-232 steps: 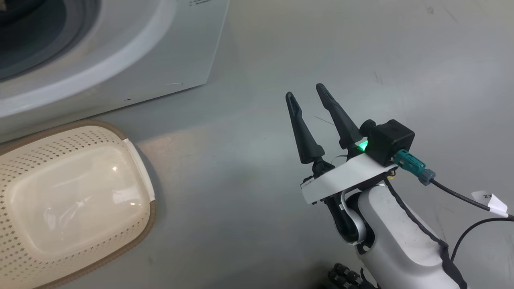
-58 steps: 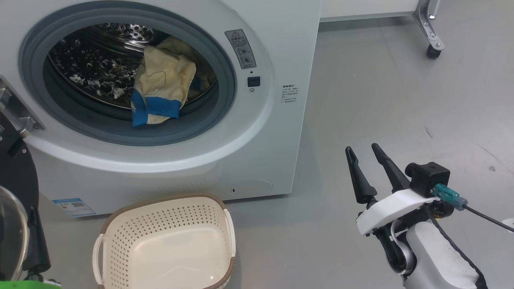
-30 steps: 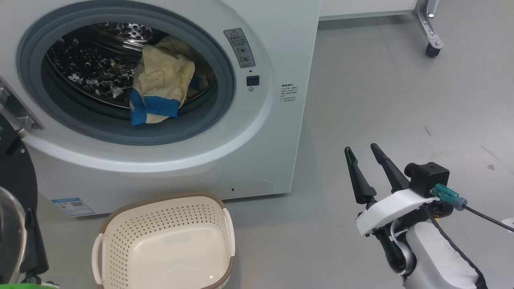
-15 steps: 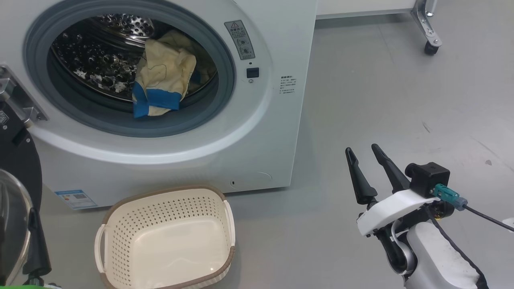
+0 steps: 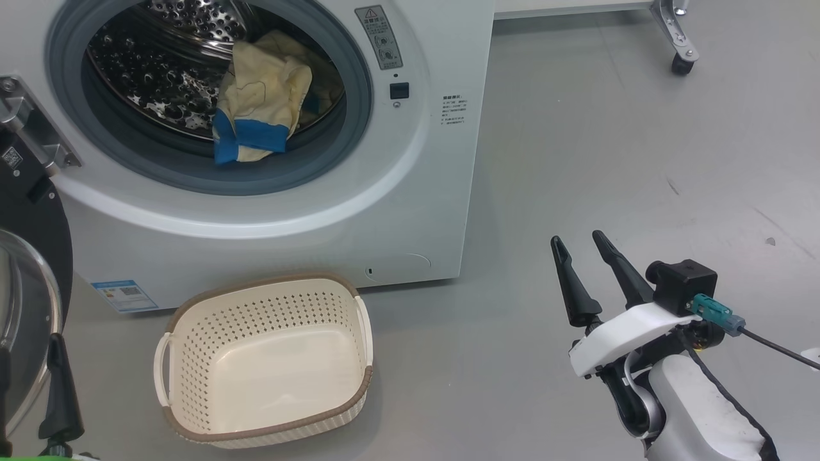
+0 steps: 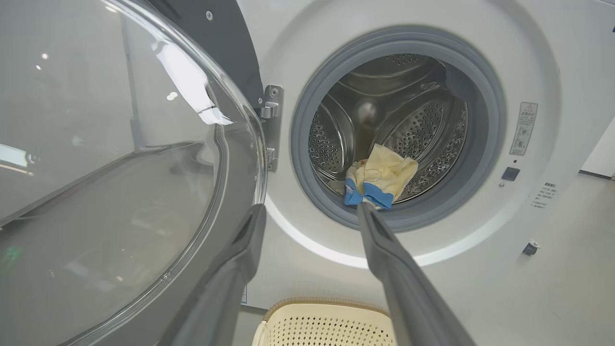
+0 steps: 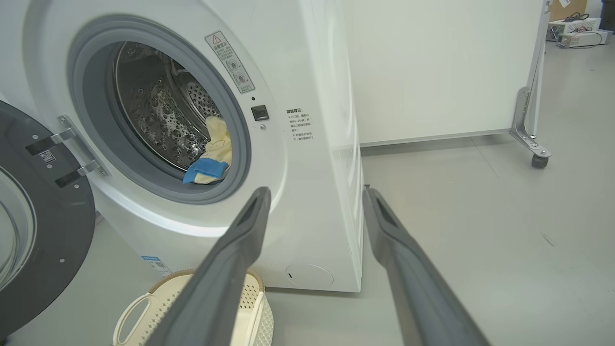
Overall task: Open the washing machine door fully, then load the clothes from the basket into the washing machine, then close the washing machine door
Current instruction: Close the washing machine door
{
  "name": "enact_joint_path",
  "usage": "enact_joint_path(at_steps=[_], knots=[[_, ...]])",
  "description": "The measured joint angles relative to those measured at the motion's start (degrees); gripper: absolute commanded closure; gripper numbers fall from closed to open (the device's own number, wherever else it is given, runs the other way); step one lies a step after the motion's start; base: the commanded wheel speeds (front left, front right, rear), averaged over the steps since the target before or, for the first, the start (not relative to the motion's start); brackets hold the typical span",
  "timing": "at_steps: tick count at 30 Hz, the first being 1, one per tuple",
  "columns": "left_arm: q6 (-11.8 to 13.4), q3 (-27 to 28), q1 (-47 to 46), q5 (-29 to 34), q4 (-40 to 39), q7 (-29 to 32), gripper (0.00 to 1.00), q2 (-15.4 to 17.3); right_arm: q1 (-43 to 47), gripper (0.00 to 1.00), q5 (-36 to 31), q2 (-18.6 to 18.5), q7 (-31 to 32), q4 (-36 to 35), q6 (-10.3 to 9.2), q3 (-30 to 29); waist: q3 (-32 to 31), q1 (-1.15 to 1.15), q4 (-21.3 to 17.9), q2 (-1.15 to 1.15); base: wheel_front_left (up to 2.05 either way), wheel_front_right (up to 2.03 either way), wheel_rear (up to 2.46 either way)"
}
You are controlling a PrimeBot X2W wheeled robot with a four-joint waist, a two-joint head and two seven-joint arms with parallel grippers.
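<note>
Clothes (image 5: 256, 96) first, from the head view: a pale yellow bundle with bright blue bands lies in the steel drum (image 5: 147, 70) of the washing machine (image 5: 410, 211), at the front lip by the grey gasket (image 5: 192, 182). I see the basket (image 5: 256, 310) on the floor (image 5: 576, 128) just before the machine, cream, perforated, brown-rimmed, its bare bottom showing. The washing machine door (image 5: 32, 218) stands swung open at my left. A blue label (image 5: 123, 294) sits low on the front and a grey warning sticker (image 5: 381, 37) with a triangle sits beside the opening; I cannot read either. My right tool (image 5: 576, 237) hovers over the floor, fingers spread, holding nothing.

Left wrist view: my left tool (image 6: 311, 207) is spread wide and empty, the door's clear glass bowl (image 6: 96, 168) to its left, the clothes just past its right fingertip.

Right wrist view: the right tool's fingers stand well apart with nothing between them, the machine seen side-on and the basket low beside them
</note>
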Motion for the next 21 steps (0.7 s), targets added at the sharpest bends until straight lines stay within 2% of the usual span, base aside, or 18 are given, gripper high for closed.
enact_joint_path(at_steps=[21], knots=[[-0.32, 0.30, 0.01, 0.90, 0.19, 0.00, 0.00, -0.54, -0.01, 0.00, 0.00, -0.21, 0.00, 0.00, 0.00, -0.02, -0.28, 0.00, 0.33, 0.00, -0.09, 0.09, 0.00]])
